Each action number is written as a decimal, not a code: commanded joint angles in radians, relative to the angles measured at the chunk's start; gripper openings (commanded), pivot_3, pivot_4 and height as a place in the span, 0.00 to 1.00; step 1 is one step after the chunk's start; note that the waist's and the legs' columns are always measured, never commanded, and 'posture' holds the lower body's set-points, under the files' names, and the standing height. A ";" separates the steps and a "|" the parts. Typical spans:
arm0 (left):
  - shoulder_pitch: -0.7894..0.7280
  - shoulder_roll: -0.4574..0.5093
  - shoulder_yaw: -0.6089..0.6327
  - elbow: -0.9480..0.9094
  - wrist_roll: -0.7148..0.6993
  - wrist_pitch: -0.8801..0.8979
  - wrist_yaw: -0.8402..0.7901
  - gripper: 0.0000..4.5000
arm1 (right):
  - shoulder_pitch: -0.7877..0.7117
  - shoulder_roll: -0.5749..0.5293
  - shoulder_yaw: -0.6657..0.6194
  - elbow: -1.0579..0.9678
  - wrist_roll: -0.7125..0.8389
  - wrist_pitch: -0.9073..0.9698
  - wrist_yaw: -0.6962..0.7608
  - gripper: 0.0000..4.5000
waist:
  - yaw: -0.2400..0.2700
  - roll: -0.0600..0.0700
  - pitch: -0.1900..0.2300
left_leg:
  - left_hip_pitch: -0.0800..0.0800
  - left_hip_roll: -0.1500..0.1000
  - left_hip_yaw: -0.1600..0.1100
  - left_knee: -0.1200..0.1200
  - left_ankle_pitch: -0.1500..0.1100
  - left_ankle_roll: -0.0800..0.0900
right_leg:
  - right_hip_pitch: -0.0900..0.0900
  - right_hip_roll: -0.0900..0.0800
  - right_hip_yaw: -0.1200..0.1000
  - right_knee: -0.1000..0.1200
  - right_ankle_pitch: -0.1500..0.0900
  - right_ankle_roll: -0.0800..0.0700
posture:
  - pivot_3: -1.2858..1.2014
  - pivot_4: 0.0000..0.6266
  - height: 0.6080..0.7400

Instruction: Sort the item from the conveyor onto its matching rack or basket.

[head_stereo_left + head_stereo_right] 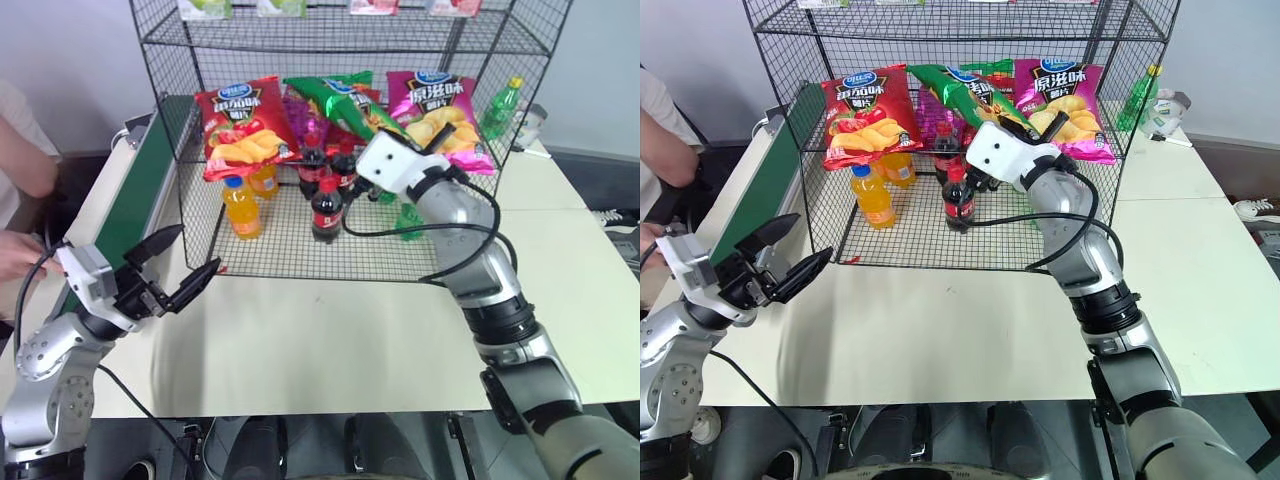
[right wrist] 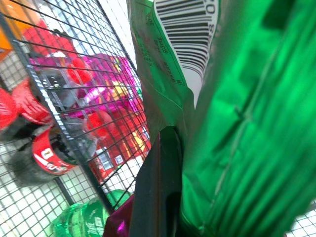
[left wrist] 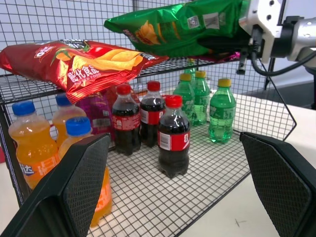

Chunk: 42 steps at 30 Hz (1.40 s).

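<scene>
The right gripper [image 1: 1025, 125] is clamped shut on one end of the shiny green crisp bag [image 1: 962, 92], held up inside the tall black wire-mesh rack [image 1: 820, 190]. From the fingers the bag's long axis runs away toward the robot's left, reaching the shelf between the red crisp bag [image 1: 866, 112] and the magenta crisp bag [image 1: 1065, 92]. To my eye the drop depends on that far end settling onto the shelf. The left gripper [image 1: 178, 262] hangs wide open and empty, well apart by the dark-green conveyor belt [image 1: 140, 180].
</scene>
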 commanded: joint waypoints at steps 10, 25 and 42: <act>0.015 -0.003 0.003 -0.018 0.004 -0.024 0.016 0.99 | -0.071 0.075 -0.002 0.147 0.068 -0.080 -0.058 0.00 | -0.002 0.000 0.000 | 0.000 0.000 0.000 0.000 0.000 0.000 | 0.000 0.000 0.000 0.000 0.000 0.000 | 0.52 0.24 0.99; 0.020 -0.010 -0.009 -0.006 0.013 -0.032 0.016 1.00 | -0.067 0.108 0.017 0.082 0.152 -0.158 -0.021 0.83 | -0.009 0.000 0.000 | 0.002 0.000 0.000 0.000 0.000 0.000 | 0.001 0.000 0.000 0.000 0.000 0.000 | 0.52 0.24 0.99; 0.005 -0.011 -0.022 0.015 0.027 -0.042 0.023 1.00 | -0.135 0.163 0.025 0.158 0.216 -0.292 -0.029 0.70 | -0.018 0.000 0.000 | 0.001 0.001 0.000 0.000 0.000 0.000 | 0.001 0.000 0.000 0.000 0.000 0.000 | 0.52 0.24 0.99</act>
